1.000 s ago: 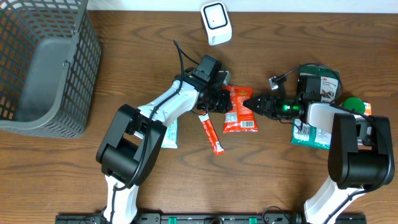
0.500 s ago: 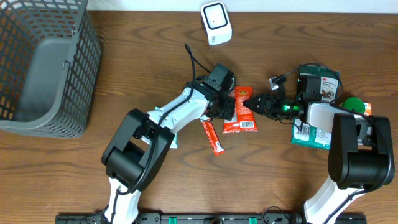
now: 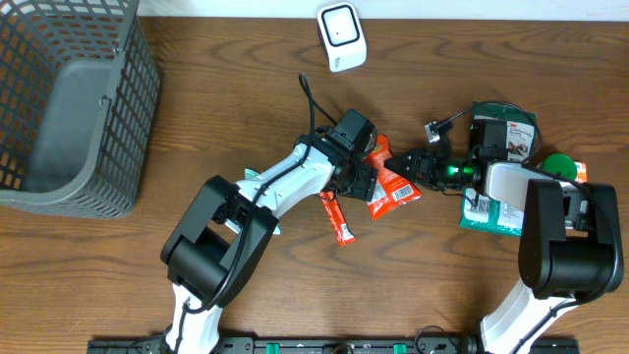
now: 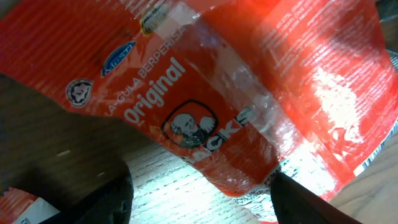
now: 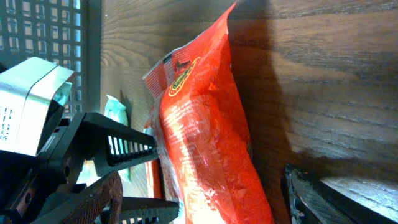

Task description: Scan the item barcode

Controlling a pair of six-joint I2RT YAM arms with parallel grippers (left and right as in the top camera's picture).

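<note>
Snack packet stands on edge between the right gripper's spread jaws; left gripper gapes too. Ungripped, it may flop barcode-down.

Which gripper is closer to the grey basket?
Left. The left gripper is on the side of the red packet facing the grey basket; the right gripper is beyond the packet, farther away.

A grey basket stands in the table's back-left corner. A red stick pack lies near the middle. Green packets and a green lid sit by the right edge.
</note>
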